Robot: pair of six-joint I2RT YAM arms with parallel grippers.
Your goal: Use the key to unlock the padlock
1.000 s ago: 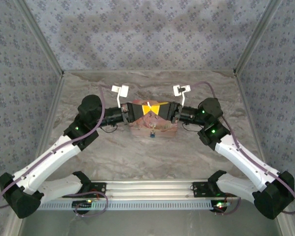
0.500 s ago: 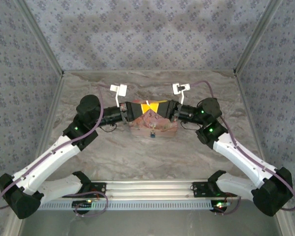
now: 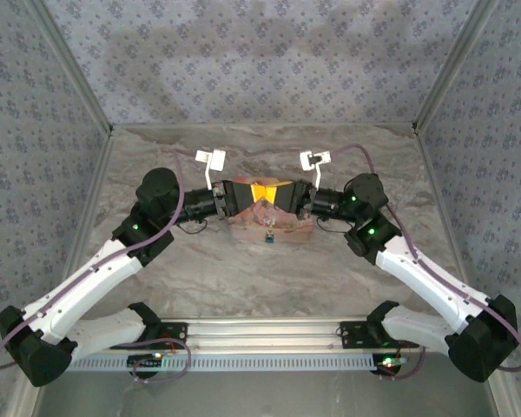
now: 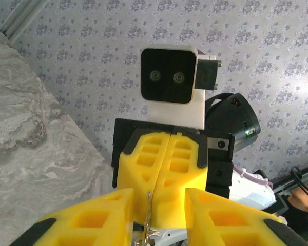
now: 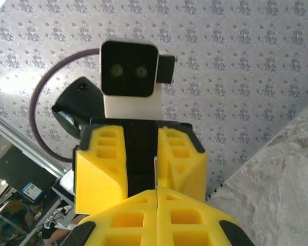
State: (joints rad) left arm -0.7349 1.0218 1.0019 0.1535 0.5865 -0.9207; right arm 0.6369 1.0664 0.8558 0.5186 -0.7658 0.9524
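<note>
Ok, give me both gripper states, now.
Left gripper: open, fingers apart.
Right gripper: shut, pinching a thin silvery piece, apparently the key.

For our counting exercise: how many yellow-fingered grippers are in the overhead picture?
2. The left gripper, open, reaches from the left; the right gripper, shut on the key, from the right. Their tips face each other above the pink box. None seems hidden.

padlock (image 3: 267, 235): blue-teal, against box (image 3: 292, 228) front | key (image 4: 148, 210): silvery, upright, between fingers (image 4: 103, 218)
</note>
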